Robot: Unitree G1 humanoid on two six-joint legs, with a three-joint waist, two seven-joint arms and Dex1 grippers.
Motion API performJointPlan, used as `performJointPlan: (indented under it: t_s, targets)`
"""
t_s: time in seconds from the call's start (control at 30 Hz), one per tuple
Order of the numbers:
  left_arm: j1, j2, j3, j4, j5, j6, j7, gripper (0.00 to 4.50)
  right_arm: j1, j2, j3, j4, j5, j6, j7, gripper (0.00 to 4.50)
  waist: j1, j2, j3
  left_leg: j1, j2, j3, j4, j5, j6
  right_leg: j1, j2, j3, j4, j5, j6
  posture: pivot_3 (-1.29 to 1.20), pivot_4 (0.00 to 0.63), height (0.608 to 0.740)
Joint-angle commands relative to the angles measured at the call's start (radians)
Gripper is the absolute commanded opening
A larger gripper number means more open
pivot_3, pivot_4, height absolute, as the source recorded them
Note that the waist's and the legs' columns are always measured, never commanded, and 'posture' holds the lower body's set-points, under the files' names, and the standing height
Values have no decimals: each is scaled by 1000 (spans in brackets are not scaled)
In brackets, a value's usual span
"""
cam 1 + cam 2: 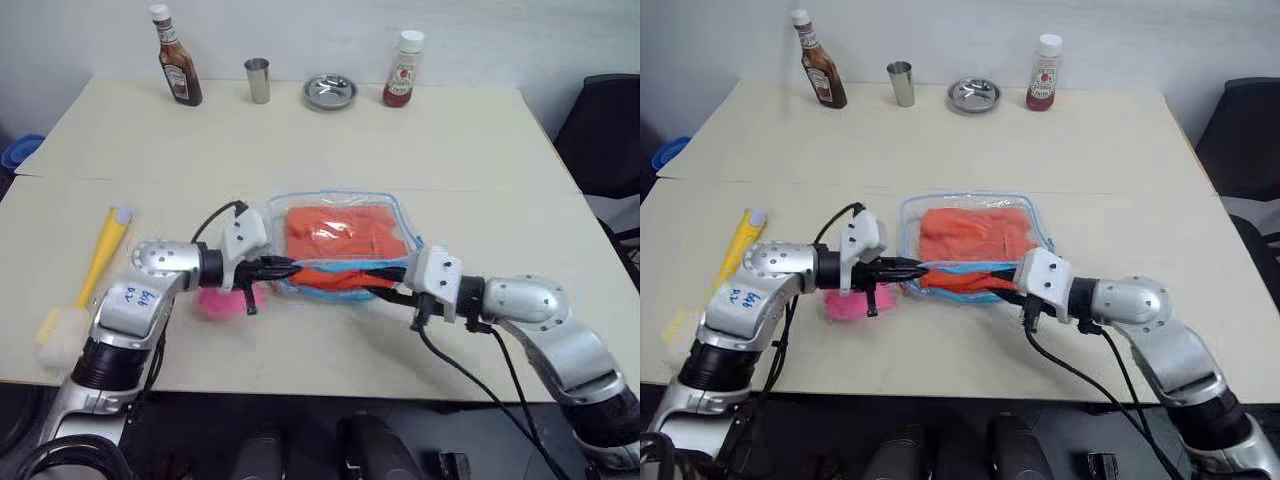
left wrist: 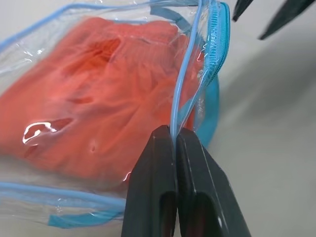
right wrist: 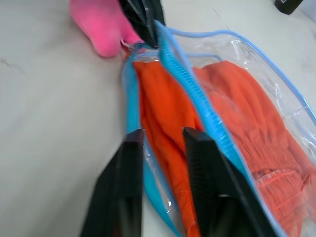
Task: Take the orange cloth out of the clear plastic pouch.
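Observation:
The clear plastic pouch [image 1: 395, 215] lies mid-table with the orange cloth [image 1: 340, 232] inside it. My left gripper [image 2: 175, 132] is shut on the blue trim of the pouch's mouth and holds that edge up; it reaches in from the left [image 1: 290, 268]. From the right, my right gripper [image 3: 163, 136] sits at the pouch's open mouth [image 1: 385, 283]. Its fingers [image 3: 126, 177] stand a little apart, astride the lower lip, with one finger inside against the cloth. The blue zipper [image 3: 187, 84] arches above them.
A pink plush toy [image 1: 222, 300] lies just left of the pouch, under my left arm. A yellow brush [image 1: 100, 260] rests at the table's left. A brown sauce bottle [image 1: 178, 60], metal cup [image 1: 258, 80], metal bowl [image 1: 330, 92] and ketchup bottle [image 1: 403, 70] line the far edge.

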Motion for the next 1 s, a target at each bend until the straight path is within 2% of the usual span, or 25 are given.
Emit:
performJointPlan:
  t_s: [0.03, 0.17, 0.2, 0.33, 0.37, 0.43, 0.7, 1.0]
  targets:
    - [3, -4, -7, -49, -5, -13, 16, 0, -37, 11, 52, 60, -132, -139, -21, 854, 2, 0, 0, 0, 0, 0, 0, 0, 0, 0, 0, 0, 0, 0, 0, 0, 150, 740]
    - [0, -8, -19, -35, -1, -27, 28, 0, -62, 11, 107, 163, -243, -299, -12, 854, 5, 0, 0, 0, -1, 0, 1, 0, 0, 0, -1, 0, -1, 0, 0, 0, 150, 740]
    - [-1, -8, -20, -32, -1, -30, 29, 0, -68, 17, 112, 183, -257, -322, -12, 1027, 5, 0, 0, 0, -1, 0, 1, 0, 0, 0, -1, 0, 0, 0, 0, 0, 150, 740]
    - [-5, -7, -26, -23, 2, -47, 30, 0, -90, 54, 124, 240, -312, -382, -37, 1982, 2, 0, 0, 0, 0, 0, 1, 0, 0, 0, 0, 0, 0, 0, 0, 0, 150, 740]
    - [-6, -7, -28, -22, 3, -50, 30, 0, -96, 68, 130, 253, -330, -392, -47, 2407, 0, 0, 0, 0, 0, 0, 1, 0, 0, 0, 0, 0, 0, 0, 0, 0, 150, 740]
    - [-6, -8, -31, -22, 2, -54, 28, 0, -104, 88, 138, 274, -361, -411, -58, 2961, -1, 0, 0, 0, 0, 0, 1, 0, 0, 0, 0, 0, 0, 0, 0, 0, 150, 740]
    - [-14, -13, -31, -20, -2, -69, 27, 0, -127, 103, 164, 377, -497, -505, -103, 2961, 1, 0, 0, 0, 0, 0, 1, 0, 0, 0, 0, 0, 0, 0, 0, 0, 150, 740]
    - [-17, -15, -35, -16, 1, -86, 23, 0, -162, 118, 187, 455, -546, -517, -90, 2961, 0, 0, 0, 0, 0, 0, 1, 0, 0, 0, 0, 0, 0, 0, 0, 0, 150, 740]
